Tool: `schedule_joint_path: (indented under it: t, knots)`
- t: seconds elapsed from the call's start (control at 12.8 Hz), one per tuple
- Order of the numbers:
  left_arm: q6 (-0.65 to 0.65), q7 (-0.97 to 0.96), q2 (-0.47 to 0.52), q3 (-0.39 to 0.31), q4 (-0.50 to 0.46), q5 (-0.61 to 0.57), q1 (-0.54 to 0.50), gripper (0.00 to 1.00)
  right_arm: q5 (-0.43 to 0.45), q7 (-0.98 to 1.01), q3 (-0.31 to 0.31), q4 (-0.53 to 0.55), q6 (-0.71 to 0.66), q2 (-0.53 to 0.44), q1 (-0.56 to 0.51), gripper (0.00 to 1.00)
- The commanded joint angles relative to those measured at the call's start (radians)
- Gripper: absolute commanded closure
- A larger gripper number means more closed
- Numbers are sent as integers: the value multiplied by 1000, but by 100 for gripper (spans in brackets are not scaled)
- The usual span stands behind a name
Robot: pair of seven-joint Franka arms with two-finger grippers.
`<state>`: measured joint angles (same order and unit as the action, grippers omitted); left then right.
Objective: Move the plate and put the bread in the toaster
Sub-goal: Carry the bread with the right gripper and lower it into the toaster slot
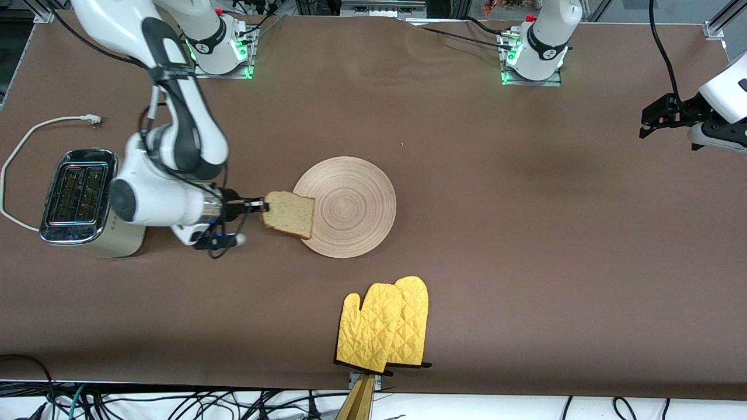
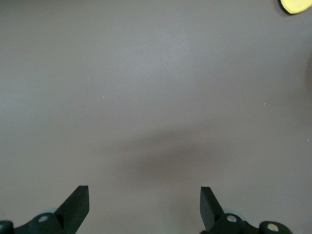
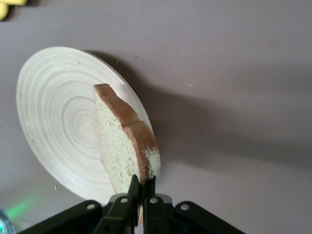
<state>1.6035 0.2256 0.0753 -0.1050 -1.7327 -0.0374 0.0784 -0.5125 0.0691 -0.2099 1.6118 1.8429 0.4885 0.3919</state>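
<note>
My right gripper (image 1: 264, 205) is shut on one edge of the bread (image 1: 289, 214), a speckled light-brown slice with a darker crust. In the right wrist view the bread (image 3: 124, 141) stands on edge between the pinched fingertips (image 3: 142, 183), over the rim of the plate (image 3: 53, 122). The round wooden plate (image 1: 350, 204) lies in the middle of the table. The cream toaster (image 1: 79, 201) with its chrome top stands at the right arm's end of the table, both slots facing up. My left gripper (image 1: 648, 122) waits open over bare table at the left arm's end (image 2: 145, 204).
A pair of yellow oven mitts (image 1: 385, 324) lies nearer to the front camera than the plate, close to the table's edge. The toaster's white cord (image 1: 35, 131) loops across the table toward the right arm's base.
</note>
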Motion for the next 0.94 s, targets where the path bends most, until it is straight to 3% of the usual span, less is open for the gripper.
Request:
schedule_joint_path:
  t: [0.0, 0.62, 0.86]
  knots:
    - [-30, -46, -8, 5, 30, 17, -2, 0, 122, 6, -64, -139, -143, -1, -2, 100]
    - [-57, -46, -11, 5, 30, 16, 0, 0, 633, 86, -241, -159, -211, -106, -2, 100]
    - [-62, -43, -11, 4, 30, 16, -2, 0, 707, 159, -319, -158, -258, -128, -4, 100]
